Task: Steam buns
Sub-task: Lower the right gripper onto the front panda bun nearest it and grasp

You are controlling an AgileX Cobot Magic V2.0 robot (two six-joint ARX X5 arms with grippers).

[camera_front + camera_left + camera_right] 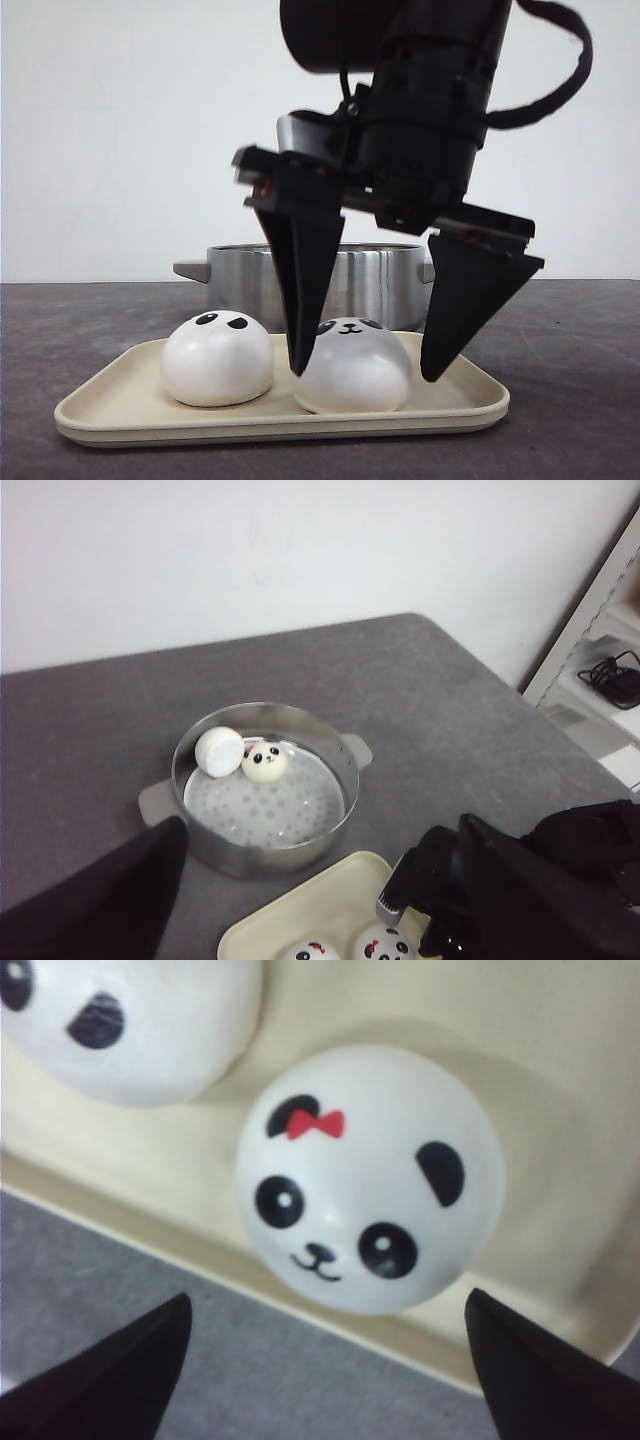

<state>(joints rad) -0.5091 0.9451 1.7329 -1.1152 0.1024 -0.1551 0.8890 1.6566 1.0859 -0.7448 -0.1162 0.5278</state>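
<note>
Right pincer [365, 372] mine, spread wide, empty, straddling bow-marked bun [352, 366] on cream tray [470, 405]; second bun [217, 359] just beside.

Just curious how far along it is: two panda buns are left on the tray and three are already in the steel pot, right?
Not quite: the left wrist view shows only two buns in the steel pot, not three. Two are indeed left on the tray.

I can read no text, label, brand or number anywhere, neither on the buns [370, 1180], which carry only painted panda faces, nor on the tray [120, 405] or the steamer pot [265, 790].
</note>
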